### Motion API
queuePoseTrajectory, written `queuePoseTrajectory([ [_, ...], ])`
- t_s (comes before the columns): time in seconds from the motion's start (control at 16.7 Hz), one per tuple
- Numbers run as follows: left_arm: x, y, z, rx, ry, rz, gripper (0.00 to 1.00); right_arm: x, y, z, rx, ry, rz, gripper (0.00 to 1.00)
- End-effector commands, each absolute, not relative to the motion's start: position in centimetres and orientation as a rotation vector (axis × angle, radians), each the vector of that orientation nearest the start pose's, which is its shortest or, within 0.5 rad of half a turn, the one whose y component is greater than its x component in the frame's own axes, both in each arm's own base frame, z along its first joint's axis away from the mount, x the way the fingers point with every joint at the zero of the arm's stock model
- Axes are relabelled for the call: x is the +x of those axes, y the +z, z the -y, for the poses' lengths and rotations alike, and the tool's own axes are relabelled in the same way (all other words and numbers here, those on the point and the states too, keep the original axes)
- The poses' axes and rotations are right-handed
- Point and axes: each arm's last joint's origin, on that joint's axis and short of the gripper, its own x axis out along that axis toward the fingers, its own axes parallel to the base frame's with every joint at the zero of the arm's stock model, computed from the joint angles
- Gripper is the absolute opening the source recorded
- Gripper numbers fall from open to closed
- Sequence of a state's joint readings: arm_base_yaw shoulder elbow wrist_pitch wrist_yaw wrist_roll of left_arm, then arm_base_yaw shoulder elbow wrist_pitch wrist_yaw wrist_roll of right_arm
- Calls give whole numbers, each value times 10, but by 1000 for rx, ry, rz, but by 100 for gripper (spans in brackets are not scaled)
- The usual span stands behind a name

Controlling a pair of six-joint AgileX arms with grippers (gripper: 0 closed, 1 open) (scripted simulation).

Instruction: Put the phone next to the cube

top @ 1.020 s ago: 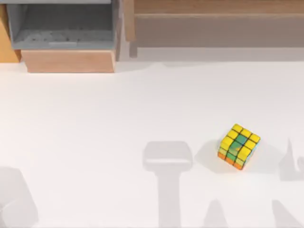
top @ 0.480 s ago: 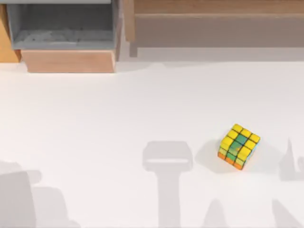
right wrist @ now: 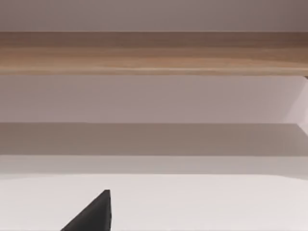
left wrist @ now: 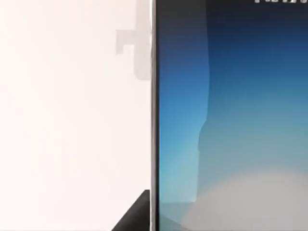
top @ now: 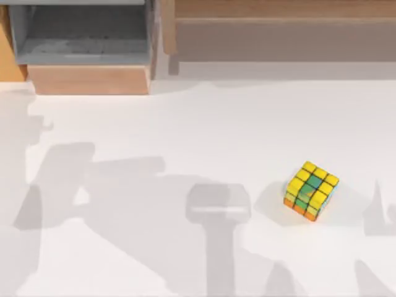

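Now a broad arm shadow has spread over the table left of the cube, which has not moved. The phone fills the left wrist view beside the left claw; whether it grips, I cannot tell. Transport toward the cube seems underway.

Cube: mostly yellow, on table right. Phone: blue-grey gradient screen.
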State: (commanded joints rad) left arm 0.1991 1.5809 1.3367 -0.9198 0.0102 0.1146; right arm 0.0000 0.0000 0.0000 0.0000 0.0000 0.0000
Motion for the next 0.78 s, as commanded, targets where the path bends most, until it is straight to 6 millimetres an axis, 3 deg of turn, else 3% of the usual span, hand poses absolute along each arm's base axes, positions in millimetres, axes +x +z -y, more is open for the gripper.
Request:
queuePoseTrajectory([
  [0.18, 342, 286, -25, -52, 55, -1153, 0, 106, 160, 1, 0, 0, 0, 100],
  [0.42, 370, 288, 43, -90, -13, -1189, 0, 106, 160, 1, 0, 0, 0, 100],
  [0.78, 379, 270, 152, -112, -78, -1302, 0, 106, 160, 1, 0, 0, 0, 100],
])
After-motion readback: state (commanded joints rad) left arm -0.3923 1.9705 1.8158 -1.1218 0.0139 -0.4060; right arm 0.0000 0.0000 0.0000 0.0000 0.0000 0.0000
